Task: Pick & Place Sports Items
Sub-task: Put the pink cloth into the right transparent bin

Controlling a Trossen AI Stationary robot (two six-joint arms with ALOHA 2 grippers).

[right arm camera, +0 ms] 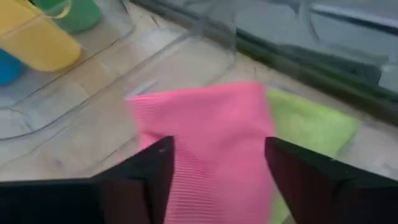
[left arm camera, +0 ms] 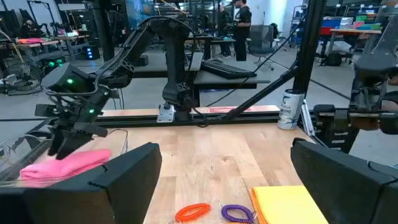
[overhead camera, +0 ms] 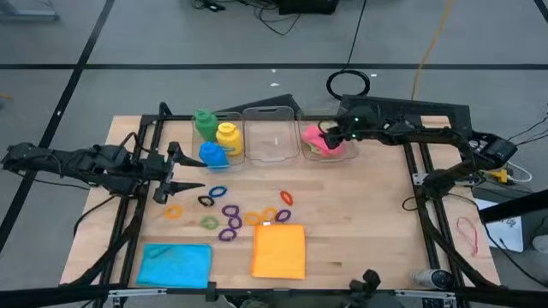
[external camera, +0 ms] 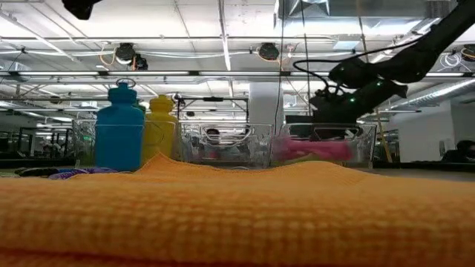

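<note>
My right gripper (right arm camera: 217, 168) hovers open at the far right clear bin (overhead camera: 341, 154), fingers pointing down at a slant, one on each side of the pink cloth (right arm camera: 205, 130). That cloth lies on a green cloth (right arm camera: 311, 124) inside the bin. Green (overhead camera: 204, 122), yellow (overhead camera: 228, 139) and blue (overhead camera: 213, 154) bottles stand in the far left bin. Several small rings (overhead camera: 231, 214) lie scattered mid-table. An orange cloth (overhead camera: 279, 251) and a blue cloth (overhead camera: 175, 263) lie flat near the front edge. My left gripper (overhead camera: 190, 171) waits open at the left, above the table. My right gripper has its fingers (right arm camera: 146, 180) on either side of the pink cloth's near end (right arm camera: 211, 186), coming from above at a slant. The cloth lies flat in the bin on the green cloth. Whether the fingers touch it, I cannot tell.
A middle clear bin (overhead camera: 272, 137) stands between the two others along the far edge. The black frame rails (overhead camera: 128, 214) run along the table's left and right sides. Bare wood shows at the right half of the table (overhead camera: 368, 222).
</note>
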